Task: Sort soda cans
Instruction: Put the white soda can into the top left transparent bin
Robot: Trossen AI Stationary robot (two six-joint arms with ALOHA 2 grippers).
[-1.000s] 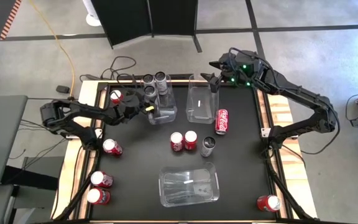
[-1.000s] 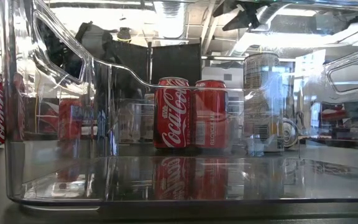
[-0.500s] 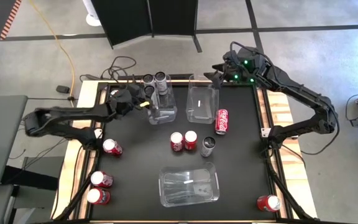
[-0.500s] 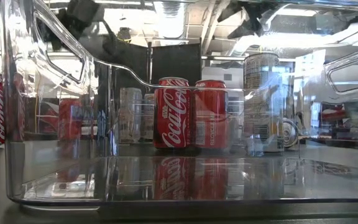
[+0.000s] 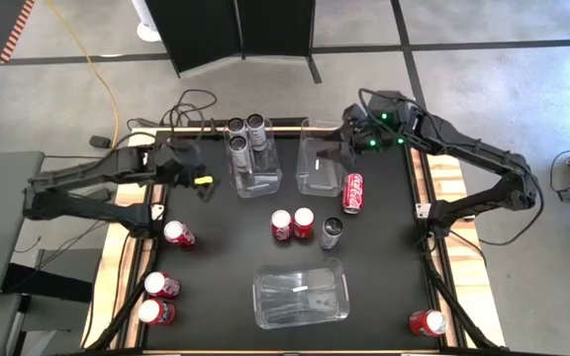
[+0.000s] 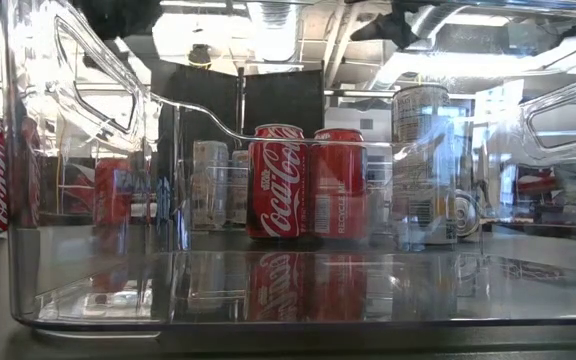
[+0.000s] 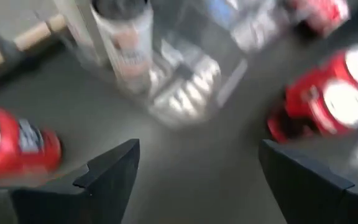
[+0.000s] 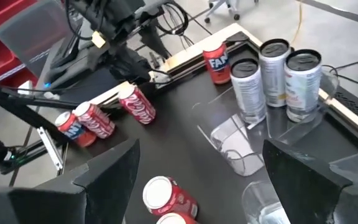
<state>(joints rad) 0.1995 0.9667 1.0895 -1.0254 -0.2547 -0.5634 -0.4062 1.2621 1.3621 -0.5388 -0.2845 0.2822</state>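
A: Since the earlier frame, left gripper [image 5: 198,178] has drawn back from the clear plastic bin [image 5: 261,180] holding three silver-grey cans [image 5: 237,149], fingers spread, empty.

B: Next it likely needs a red can [image 5: 178,234]; right gripper [image 5: 339,146] hovers released over the empty clear bin [image 5: 322,173].

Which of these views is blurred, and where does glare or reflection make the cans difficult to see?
Left wrist view: motion blur smears the red cans. Low view: the clear bin in front reflects light and distorts the cans behind it. High view and right wrist view: sharp, evenly lit, the silver cans clear.
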